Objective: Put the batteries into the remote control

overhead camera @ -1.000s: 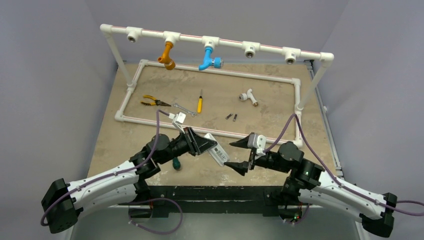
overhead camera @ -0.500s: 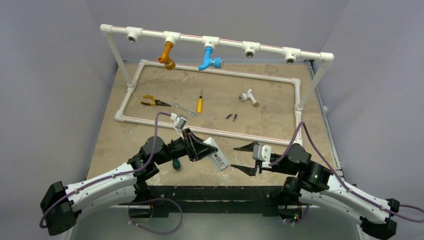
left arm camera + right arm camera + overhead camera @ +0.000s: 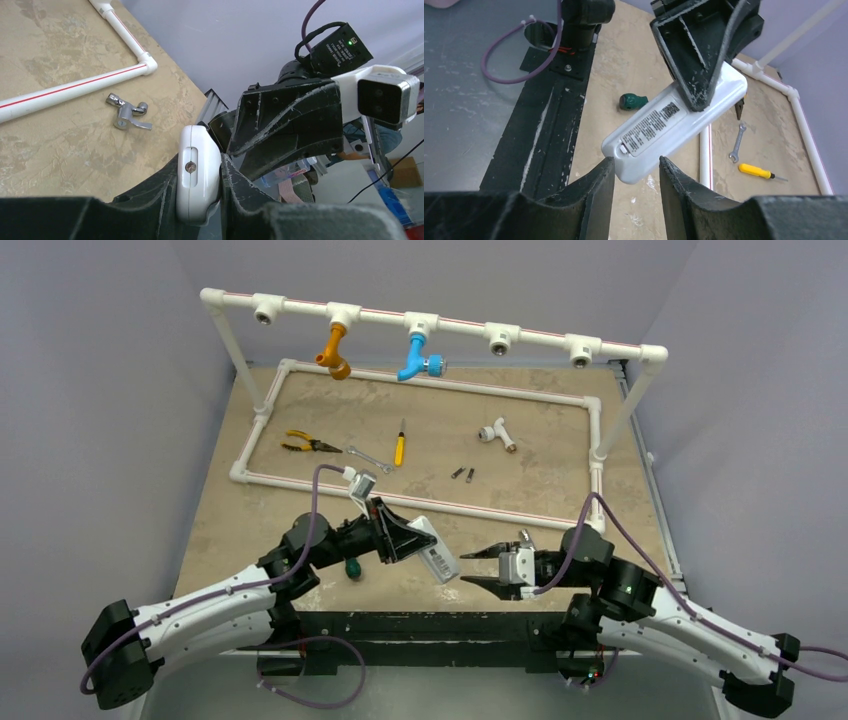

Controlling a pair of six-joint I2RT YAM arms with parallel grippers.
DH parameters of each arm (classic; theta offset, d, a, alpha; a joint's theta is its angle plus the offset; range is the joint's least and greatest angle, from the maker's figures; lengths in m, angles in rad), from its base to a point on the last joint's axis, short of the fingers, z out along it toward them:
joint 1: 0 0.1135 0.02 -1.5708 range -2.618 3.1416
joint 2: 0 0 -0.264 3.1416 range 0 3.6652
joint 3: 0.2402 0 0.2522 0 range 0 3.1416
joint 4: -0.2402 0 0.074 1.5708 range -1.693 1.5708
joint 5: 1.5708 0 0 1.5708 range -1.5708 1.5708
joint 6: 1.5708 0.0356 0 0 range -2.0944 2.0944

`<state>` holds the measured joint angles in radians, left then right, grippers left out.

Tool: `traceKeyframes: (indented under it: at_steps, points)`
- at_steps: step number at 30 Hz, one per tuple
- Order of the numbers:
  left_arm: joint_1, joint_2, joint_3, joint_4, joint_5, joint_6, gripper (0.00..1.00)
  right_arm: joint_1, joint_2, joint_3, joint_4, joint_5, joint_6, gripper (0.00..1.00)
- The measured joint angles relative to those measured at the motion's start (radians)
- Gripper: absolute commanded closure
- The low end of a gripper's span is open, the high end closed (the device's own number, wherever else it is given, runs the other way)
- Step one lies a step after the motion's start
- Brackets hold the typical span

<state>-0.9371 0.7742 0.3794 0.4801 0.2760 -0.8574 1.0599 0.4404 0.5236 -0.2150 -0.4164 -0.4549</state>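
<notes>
**Top external view.** The remote control point(image 3: 434, 551) is held off the desk point(image 3: 250, 530) at the near edge, between the two arms. The left claw point(image 3: 405, 538) is clamped shut across the handset's thickness, toward its far end. The right claw point(image 3: 474, 568) is part-way open and grips nothing, with its tips just beside the handset's free end. The batteries point(image 3: 458, 473) lie side by side on the desk, well beyond the remote and inside the white pipe frame point(image 3: 420, 502).

**Left wrist view.** The remote control point(image 3: 199, 180) is seen end-on, pinched between the fingers of the left claw point(image 3: 200, 167). The right claw point(image 3: 287, 125) is close behind it. A silver tap fitting point(image 3: 127, 111) lies on the desk.

**Right wrist view.** The labelled back of the remote control point(image 3: 674, 130) is turned toward this camera, and the left claw point(image 3: 704, 100) is clamped over its far end. Its near end sits at the gap of the right claw point(image 3: 636, 175) without being squeezed. Whether the bay is uncovered cannot be told.

The handset is judged to be light, stiff and glossy, so it is likely to slip. It is best taken across its two long edges, clear of the bay. The batteries are judged to be smooth and prone to rolling, and are best pinched across the middle.
</notes>
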Motion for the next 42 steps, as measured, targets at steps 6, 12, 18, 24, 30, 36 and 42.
traceKeyframes:
  at_steps: [6, 12, 18, 24, 30, 36, 42]
  points:
    - [0.000, 0.060, -0.002, 0.027, -0.004, -0.090, 1.00, 0.000, 0.092, 0.064, -0.049, -0.083, -0.081, 0.70]
    - [0.000, 0.104, -0.002, 0.036, -0.005, -0.186, 1.00, 0.000, 0.122, 0.101, -0.085, -0.127, -0.149, 0.70]
    - [0.000, 0.119, -0.002, 0.053, 0.006, -0.248, 1.00, 0.000, 0.122, 0.119, -0.139, -0.151, -0.202, 0.70]
    - [0.000, 0.144, -0.002, 0.090, 0.027, -0.295, 1.00, 0.000, 0.122, 0.127, -0.180, -0.152, -0.236, 0.71]
    - [0.000, 0.174, -0.004, 0.122, 0.043, -0.324, 1.00, 0.000, 0.122, 0.127, -0.189, -0.151, -0.257, 0.72]
    - [0.000, 0.184, -0.013, 0.140, 0.054, -0.338, 1.00, 0.000, 0.123, 0.127, -0.190, -0.151, -0.274, 0.72]
    - [0.000, 0.189, -0.013, 0.147, 0.058, -0.341, 1.00, 0.000, 0.129, 0.127, -0.190, -0.151, -0.284, 0.72]
